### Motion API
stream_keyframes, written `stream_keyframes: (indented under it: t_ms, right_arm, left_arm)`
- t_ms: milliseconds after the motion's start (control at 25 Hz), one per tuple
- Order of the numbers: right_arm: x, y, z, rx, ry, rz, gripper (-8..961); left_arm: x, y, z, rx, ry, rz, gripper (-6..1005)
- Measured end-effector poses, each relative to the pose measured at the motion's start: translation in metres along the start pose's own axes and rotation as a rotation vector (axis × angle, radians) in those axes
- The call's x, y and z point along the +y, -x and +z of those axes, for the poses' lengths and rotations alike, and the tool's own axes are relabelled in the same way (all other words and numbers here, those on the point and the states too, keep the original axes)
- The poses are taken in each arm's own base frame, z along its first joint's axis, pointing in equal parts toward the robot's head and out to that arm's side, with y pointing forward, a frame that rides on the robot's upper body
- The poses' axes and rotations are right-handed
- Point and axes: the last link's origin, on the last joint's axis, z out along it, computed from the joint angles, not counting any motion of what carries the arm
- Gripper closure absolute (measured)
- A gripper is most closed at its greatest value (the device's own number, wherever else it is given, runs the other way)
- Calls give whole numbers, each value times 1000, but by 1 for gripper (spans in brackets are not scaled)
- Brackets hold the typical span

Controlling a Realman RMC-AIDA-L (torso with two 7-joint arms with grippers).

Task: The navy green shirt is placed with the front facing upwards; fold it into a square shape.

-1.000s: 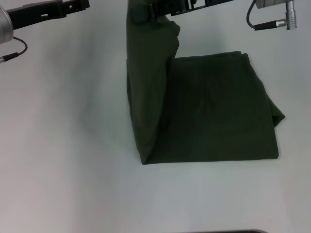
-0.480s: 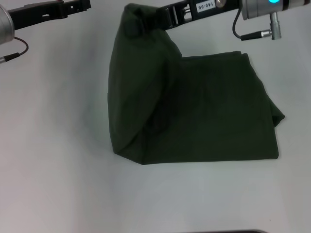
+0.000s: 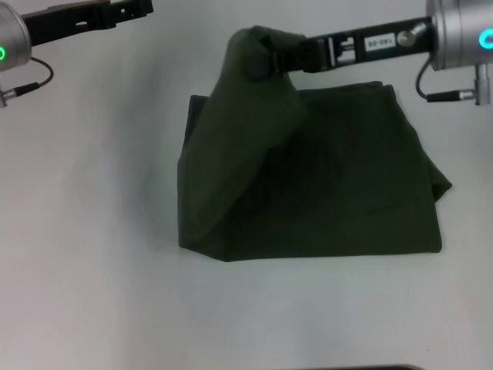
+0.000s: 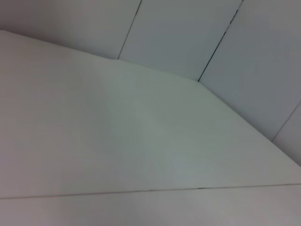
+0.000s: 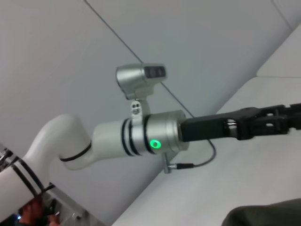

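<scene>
Raised cloth of the navy green shirt (image 3: 254, 100) hides the right gripper (image 3: 260, 62) fingers

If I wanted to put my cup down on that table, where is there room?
Bare table lies left of the shirt and along the near edge in front of it. The far middle is crowded: the right gripper holds up a corner there, and the left gripper hangs far left.

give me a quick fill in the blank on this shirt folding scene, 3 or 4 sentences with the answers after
1. The right gripper pinches a bunched part of the navy green shirt and holds it ____ the table.
2. The raised cloth is on the shirt's ____ side in the head view.
3. The left gripper grips ____.
4. The colour of the table is ____.

Missing words: above; left; nothing; white
</scene>
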Motion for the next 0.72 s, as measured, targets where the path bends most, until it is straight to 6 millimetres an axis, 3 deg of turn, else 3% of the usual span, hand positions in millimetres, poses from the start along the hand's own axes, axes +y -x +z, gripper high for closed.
stream_keyframes:
  t_ms: [360, 720]
  right_arm:
    - [-12, -23, -43, -54, -89, 37, 910]
    - [-6, -4, -57, -57, -84, 5, 911]
  left_arm:
    - [3, 4, 3, -7, 11, -15, 104]
    - [5, 6, 6, -8, 16, -28, 103]
